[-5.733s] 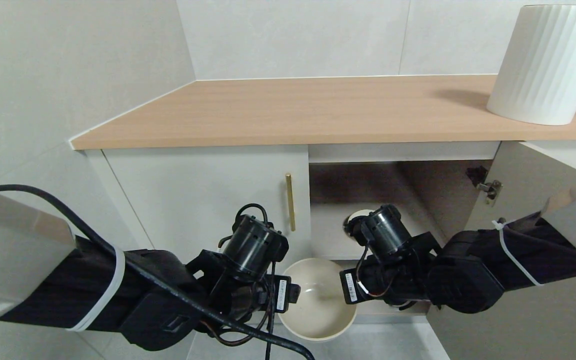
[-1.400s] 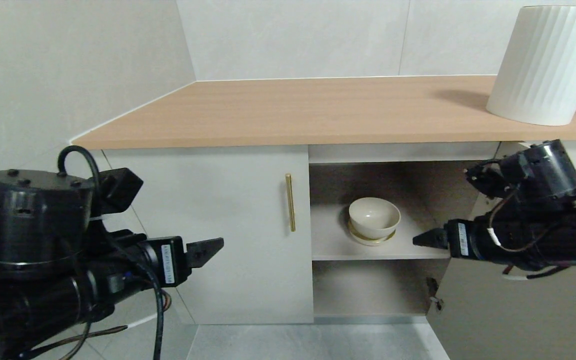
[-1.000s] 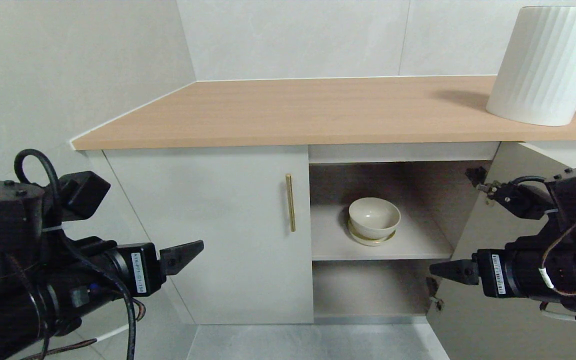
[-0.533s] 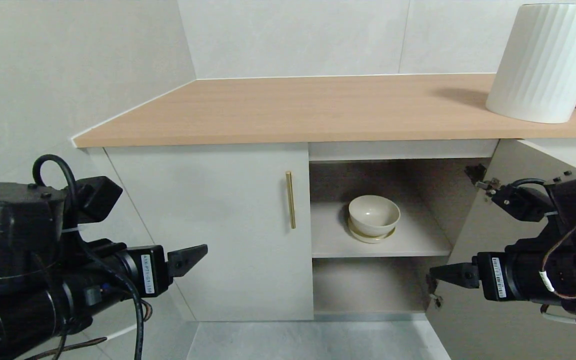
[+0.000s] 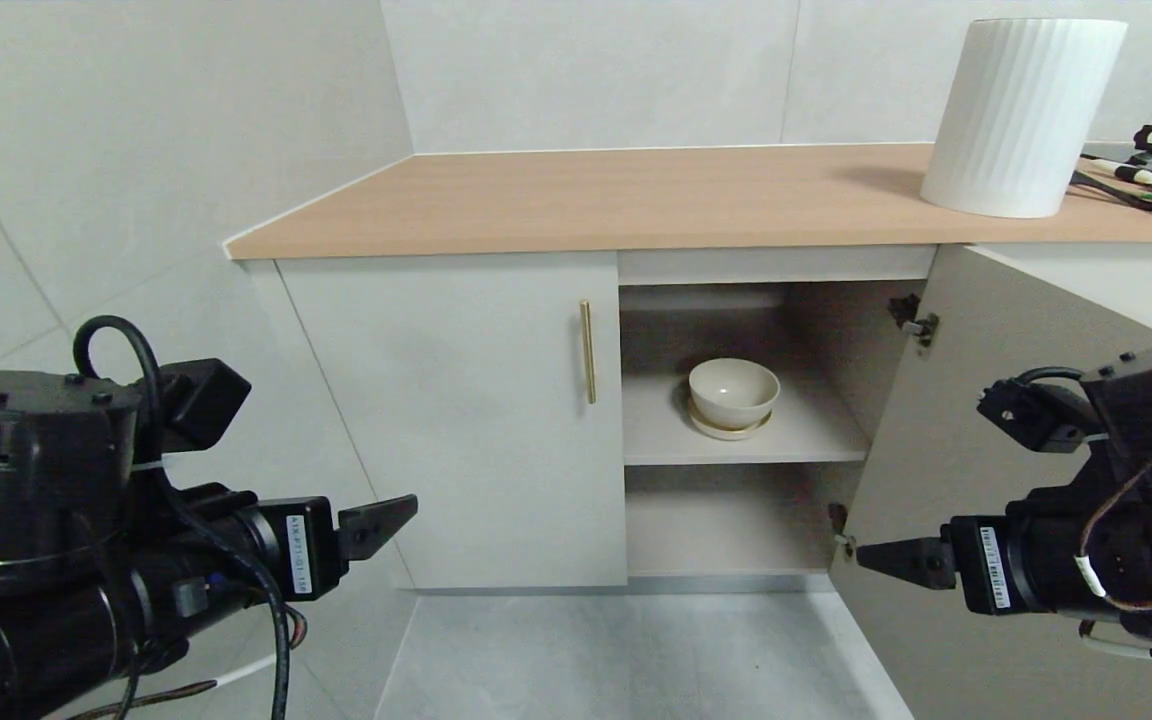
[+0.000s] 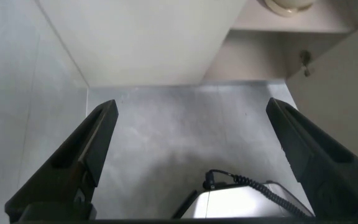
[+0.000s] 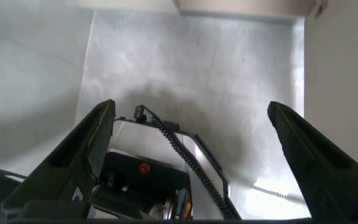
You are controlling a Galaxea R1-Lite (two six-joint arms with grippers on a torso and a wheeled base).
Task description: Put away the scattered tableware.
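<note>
Both arms have pulled back from the white cupboard [image 5: 456, 400], jaws spread wide and empty. The round cream bowl [image 5: 733, 390] rests on its pale flat saucer [image 5: 728, 431] on the shelf [image 5: 816, 440], put away.

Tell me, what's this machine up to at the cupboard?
A two-armed robot is putting tableware away. A cream bowl sits on a small plate on the upper shelf of the cupboard, whose right door stands open. The left gripper and right gripper hang out in front of the cupboard, well clear of the bowl, with fingers open and nothing in them.
</note>
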